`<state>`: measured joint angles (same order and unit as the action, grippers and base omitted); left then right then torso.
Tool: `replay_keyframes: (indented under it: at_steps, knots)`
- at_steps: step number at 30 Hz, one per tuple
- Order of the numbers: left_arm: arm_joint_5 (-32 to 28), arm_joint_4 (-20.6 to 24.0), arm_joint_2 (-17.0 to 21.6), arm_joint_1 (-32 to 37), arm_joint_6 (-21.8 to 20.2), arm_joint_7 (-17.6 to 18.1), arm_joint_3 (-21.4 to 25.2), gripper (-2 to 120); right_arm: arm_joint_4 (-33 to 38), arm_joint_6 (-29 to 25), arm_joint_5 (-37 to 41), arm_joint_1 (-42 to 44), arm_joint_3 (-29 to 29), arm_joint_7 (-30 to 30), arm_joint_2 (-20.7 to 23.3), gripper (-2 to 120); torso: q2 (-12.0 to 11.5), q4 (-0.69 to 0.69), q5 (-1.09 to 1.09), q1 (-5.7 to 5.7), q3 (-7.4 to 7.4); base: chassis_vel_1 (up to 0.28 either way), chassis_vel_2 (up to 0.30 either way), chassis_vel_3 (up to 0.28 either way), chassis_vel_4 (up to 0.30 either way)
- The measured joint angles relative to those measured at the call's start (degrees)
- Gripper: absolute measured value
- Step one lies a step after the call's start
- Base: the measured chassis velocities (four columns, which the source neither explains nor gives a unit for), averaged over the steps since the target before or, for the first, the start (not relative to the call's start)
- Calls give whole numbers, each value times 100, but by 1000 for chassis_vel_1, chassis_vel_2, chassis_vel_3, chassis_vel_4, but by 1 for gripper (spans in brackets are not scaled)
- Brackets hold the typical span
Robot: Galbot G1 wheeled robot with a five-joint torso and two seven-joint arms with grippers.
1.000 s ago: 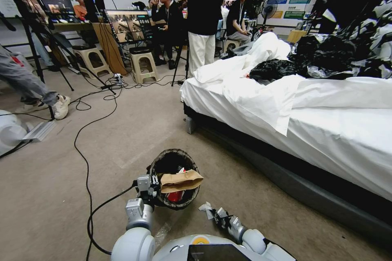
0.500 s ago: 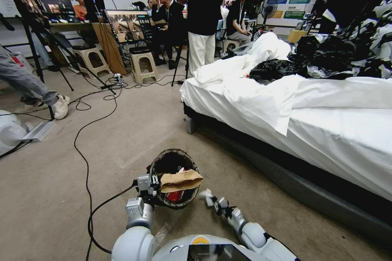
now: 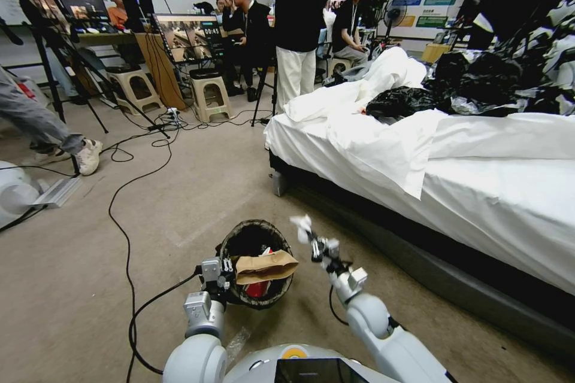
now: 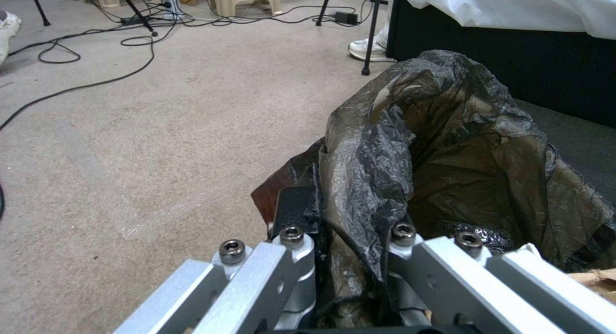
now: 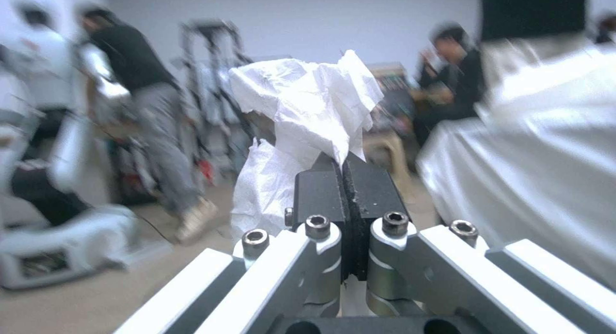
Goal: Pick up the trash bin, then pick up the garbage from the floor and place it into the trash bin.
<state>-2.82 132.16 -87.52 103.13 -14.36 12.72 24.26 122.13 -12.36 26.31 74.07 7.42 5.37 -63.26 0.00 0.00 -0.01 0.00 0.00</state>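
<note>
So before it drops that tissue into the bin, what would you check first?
1. Right gripper shut on the tissue: ok.
2. Left gripper clamped on the trash bin rim: ok.
3. Bin mouth free: not ok, a brown paper bag lies across part of it.
4. Tissue over the opening: not ok, it hangs beside the rim, on the bed's side.
5. Floor around the bin free of more litter: cannot tell.

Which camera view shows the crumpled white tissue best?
The right wrist view: the tissue is close and large, pinched between the shut fingers of the right gripper. In the head view it is a small white scrap beside the trash bin. The left wrist view gives the bin's bag.
</note>
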Motion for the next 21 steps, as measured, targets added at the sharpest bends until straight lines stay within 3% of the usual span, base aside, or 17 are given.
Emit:
replay_keyframes:
  at_steps: [9,14,21]
  knots:
    - [32,26,-5,26,-7,9,-1,6,554,-133,132,124,-270,560,267,0,0,-1,0,0,0,0,0,0,0]
    - [60,24,-20,26,-18,8,-62,6,344,-142,-31,112,-652,652,579,0,0,0,0,0,0,0,0,0,0]
    - [101,-2,-48,-2,-19,6,-108,6,-42,-139,-111,-48,-960,650,678,0,0,0,0,0,0,0,0,0,0]
